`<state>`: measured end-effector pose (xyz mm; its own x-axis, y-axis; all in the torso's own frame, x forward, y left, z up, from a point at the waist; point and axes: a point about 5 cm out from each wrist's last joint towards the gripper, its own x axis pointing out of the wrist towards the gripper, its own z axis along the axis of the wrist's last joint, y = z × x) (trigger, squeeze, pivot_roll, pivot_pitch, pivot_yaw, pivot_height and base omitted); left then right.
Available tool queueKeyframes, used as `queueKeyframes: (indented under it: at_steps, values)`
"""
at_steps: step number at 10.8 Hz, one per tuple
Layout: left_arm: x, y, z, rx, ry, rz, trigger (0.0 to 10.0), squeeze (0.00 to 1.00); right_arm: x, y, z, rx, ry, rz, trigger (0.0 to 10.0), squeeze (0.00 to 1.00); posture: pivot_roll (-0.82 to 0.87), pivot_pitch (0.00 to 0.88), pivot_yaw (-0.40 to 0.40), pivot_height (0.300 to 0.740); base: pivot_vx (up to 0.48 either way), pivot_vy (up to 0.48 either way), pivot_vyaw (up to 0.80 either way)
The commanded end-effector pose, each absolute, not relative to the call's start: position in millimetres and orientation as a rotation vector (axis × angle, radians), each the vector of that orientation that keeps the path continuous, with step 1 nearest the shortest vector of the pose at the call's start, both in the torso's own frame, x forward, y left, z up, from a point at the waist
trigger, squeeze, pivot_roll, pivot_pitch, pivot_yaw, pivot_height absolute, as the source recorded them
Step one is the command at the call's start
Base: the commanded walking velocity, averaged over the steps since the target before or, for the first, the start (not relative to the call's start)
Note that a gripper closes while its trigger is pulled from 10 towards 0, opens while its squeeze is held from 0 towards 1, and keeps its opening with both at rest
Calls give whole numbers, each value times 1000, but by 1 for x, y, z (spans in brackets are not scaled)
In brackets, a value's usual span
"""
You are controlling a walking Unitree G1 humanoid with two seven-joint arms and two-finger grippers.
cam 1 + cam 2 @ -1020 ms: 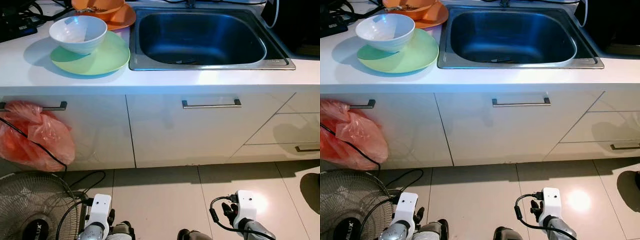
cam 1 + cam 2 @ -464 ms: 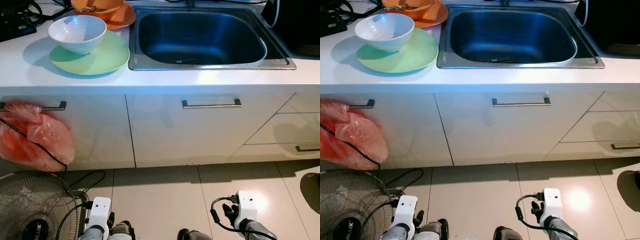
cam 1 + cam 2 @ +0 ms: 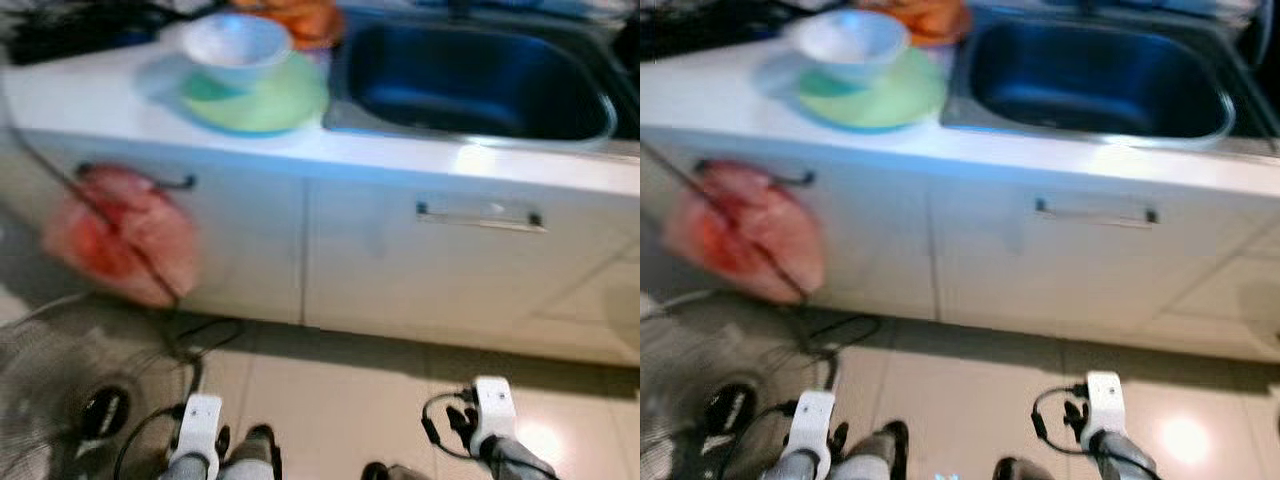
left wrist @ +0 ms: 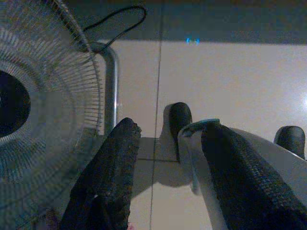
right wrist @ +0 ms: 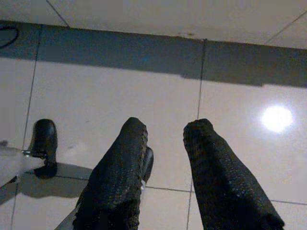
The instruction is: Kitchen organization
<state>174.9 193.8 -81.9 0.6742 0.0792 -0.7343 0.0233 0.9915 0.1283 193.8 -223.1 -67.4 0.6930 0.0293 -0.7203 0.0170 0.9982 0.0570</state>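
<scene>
Both hands hung idle over tiled floor, left hand [image 4: 165, 143] and right hand [image 5: 165, 139] parted, empty; white bowl [image 3: 236, 45] sat on green plate [image 3: 270, 98] on table [image 3: 90, 95].

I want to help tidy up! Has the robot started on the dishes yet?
Not yet. The white bowl sits on the round green plate beside the steel sink, untouched. Nothing is in hand: the left gripper and right gripper hang open and empty above the floor. All the organizing is left.
</scene>
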Motion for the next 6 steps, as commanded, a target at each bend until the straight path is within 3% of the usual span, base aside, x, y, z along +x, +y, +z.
queueKeyframes:
  at_steps: [1, 3, 6]
  values:
    - [167, 195, -86, 129, 864, 45, 10000, 0, 183, -225, -73, 81, 843, -17, 10000, 0, 101, 195, -37, 740, 0, 0, 0]
    - [166, 195, -86, 129, 867, 48, 10000, 0, 180, -225, -75, 82, 852, -16, 10000, 0, 98, 163, -27, 740, 0, 0, 0]
    - [166, 193, -87, 135, 870, 39, 10000, 0, 179, -224, -75, 84, 855, -18, 10000, 0, 98, 145, -26, 740, 264, 0, 0]
